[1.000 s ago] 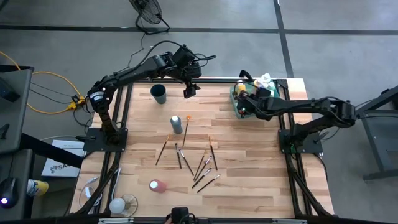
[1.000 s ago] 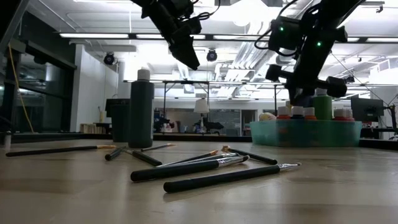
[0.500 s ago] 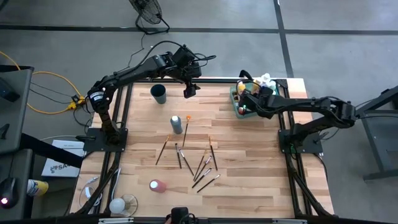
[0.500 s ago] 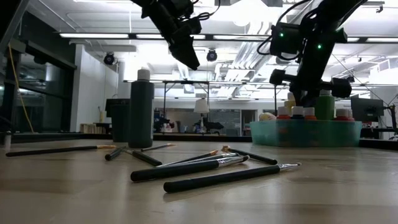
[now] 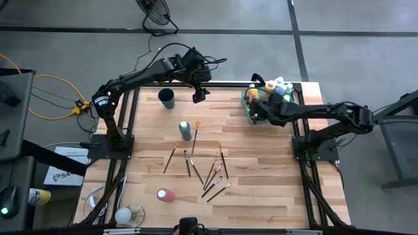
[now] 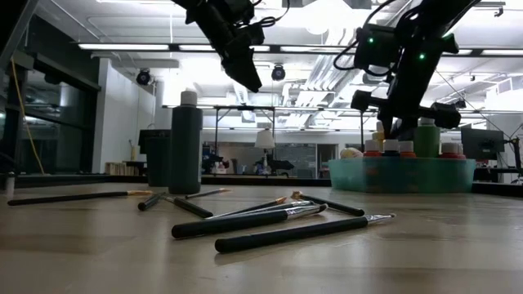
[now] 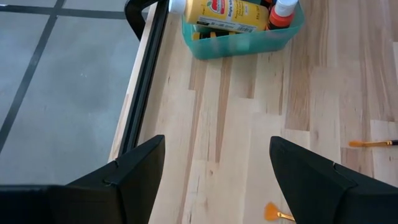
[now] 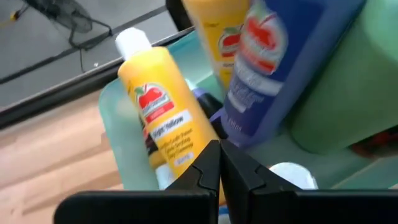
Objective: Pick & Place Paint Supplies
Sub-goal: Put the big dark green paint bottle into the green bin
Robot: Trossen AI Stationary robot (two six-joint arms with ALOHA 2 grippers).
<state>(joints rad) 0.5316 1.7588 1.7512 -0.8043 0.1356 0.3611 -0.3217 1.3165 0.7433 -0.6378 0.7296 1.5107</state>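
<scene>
We see the green tray (image 5: pixel 250 104) at the far right of the desk (image 5: pixel 261 170), crowded with paint bottles (image 5: pixel 277 85): in the right wrist view a yellow bottle (image 8: pixel 163 121) with a white cap leans inside it, beside a blue bottle (image 8: pixel 283 68) and a green one (image 8: pixel 348 81). The right pincer (image 5: pixel 257 113) hovers above this tray, its 2 fingers (image 8: pixel 202 171) clenched together, tips touching, grasping nothing we can make out.

The dark cup (image 5: pixel 166 98) stands at the far left of the desk; we cannot tell what it contains. The left pincer (image 5: pixel 199 96) hovers just right of it, above the desk, its fingers (image 7: pixel 134 165) released and spread wide.

On the open desk we count 1 grey-green bottle (image 5: pixel 185 130) standing upright near the middle, 1 pink bottle (image 5: pixel 164 194) standing upright near the front, and scattered brushes (image 5: pixel 212 176) between them.
</scene>
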